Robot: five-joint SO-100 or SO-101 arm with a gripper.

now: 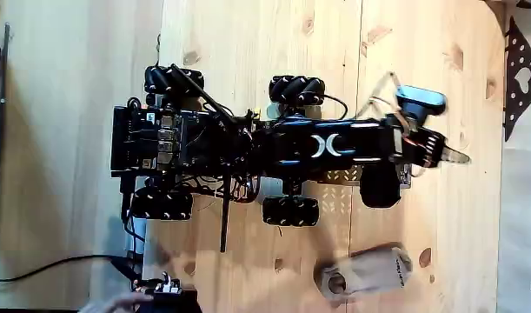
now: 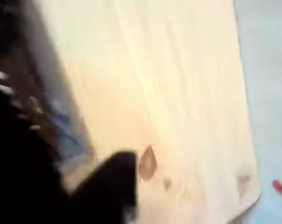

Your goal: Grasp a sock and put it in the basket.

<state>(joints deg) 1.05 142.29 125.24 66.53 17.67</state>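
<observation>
- Dark and blurred, my fingers fill the lower left of the wrist view, over pale counter; I cannot tell how far apart they are.
- From above, my fingers hold nothing.
- Sock lies on the counter well apart from them, long axis left-right, dark opening facing left.

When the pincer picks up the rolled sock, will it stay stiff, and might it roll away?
The rolled sock looks like soft pale fabric, so it will probably squash under the pincer rather than stay stiff. It is a short tube lying on its side on the smooth wooden table, so a push across it might roll it a little. It seems light for its size.
</observation>
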